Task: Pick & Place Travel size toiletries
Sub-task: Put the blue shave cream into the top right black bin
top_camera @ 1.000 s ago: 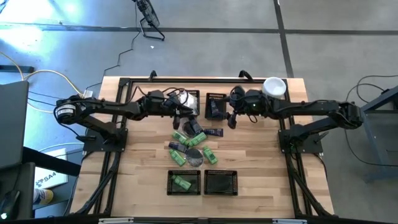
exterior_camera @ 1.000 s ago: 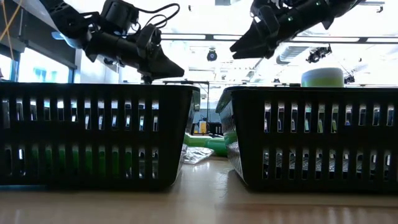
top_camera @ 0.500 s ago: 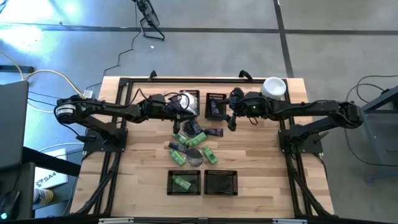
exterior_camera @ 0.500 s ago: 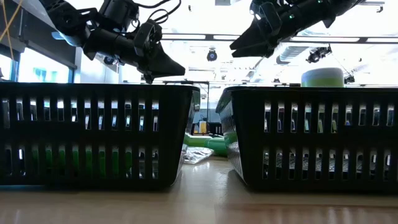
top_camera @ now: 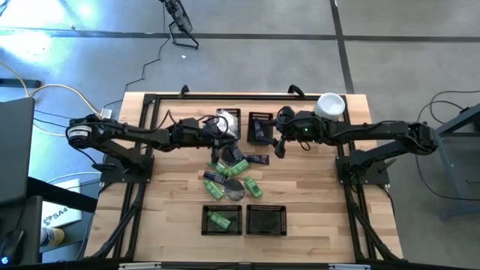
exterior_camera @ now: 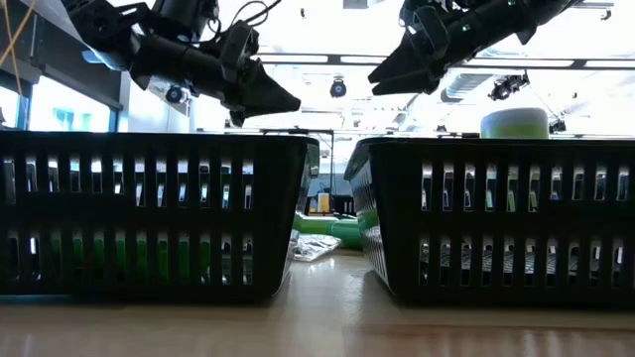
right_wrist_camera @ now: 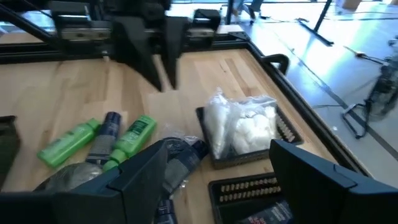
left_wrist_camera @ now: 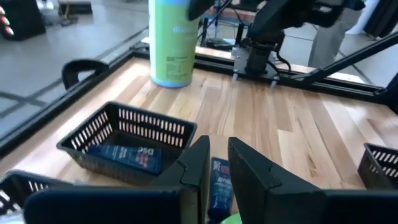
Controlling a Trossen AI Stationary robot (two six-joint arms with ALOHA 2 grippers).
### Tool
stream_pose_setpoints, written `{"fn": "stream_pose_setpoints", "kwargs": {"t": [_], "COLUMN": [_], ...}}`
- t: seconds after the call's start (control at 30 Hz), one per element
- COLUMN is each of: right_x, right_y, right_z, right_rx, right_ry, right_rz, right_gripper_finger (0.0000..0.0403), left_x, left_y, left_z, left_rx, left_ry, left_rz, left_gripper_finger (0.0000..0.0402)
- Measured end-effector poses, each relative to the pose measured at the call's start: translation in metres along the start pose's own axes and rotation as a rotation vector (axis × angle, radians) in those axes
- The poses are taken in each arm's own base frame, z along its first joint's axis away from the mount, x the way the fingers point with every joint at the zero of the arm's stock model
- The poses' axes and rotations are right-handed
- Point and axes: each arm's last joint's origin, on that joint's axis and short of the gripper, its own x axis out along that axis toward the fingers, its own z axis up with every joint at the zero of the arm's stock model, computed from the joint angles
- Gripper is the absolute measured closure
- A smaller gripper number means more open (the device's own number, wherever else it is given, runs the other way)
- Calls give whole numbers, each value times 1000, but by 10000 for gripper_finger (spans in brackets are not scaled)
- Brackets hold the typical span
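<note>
While both of my arms hang above the far half of the table (top_camera: 315, 195), my left claw (left_wrist_camera: 215, 163) sits over the loose pile near the far-left basket (top_camera: 227, 120), its fingers drawn nearly together with only a slim gap; nothing shows between them, so I judge it empty. My right claw (right_wrist_camera: 217, 168) hovers just beside the far-right basket (top_camera: 259, 126), fingers spread wide, holding nothing. Sorting seems to go by kind: the far-left basket holds white crinkly packets (right_wrist_camera: 239, 127), the far-right one a dark blue packet (left_wrist_camera: 124, 157), and the near-left basket (top_camera: 223, 220) a green tube (top_camera: 218, 220); the near-right basket (top_camera: 267, 220) looks empty from above. Most toiletries lie loose mid-table: green bottles (right_wrist_camera: 99, 144), dark blue tubes (top_camera: 255, 159) and grey discs (top_camera: 235, 187), clustered within reach of either arm. A tall pale-green cylinder with white lid (top_camera: 331, 105) stands at the far right corner, out of the working path. Judgement: task partly done, much of the pile left.
</note>
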Motion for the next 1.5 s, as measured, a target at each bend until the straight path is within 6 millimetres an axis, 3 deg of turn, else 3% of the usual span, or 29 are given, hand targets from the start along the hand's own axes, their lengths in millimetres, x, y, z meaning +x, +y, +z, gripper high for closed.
{"fn": "stream_pose_setpoints", "kwargs": {"t": [0.2, 0.5, 0.8, 1.03, 1.5], "right_x": [4, 3, 29, 55, 81], "right_y": [2, 3, 16, 19, 23], "right_z": [-3, 0, 16, 4, -25], "right_rx": [-6, -1, -23, -38, -34], "right_ry": [22, 7, 56, 224, 359], "right_rz": [-37, 1, 68, 74, 113], "right_gripper_finger": [159, 210, 228, 239, 242], "left_x": [-10, -24, -24, -24, -24], "left_y": [-3, -1, -1, -1, -1], "left_z": [-7, -27, -27, -27, -32], "left_rx": [45, 47, 46, 41, 38], "left_ry": [-37, -87, -86, -77, -30], "left_rz": [1, -26, -26, -26, -23], "left_gripper_finger": [351, 399, 396, 396, 396]}}
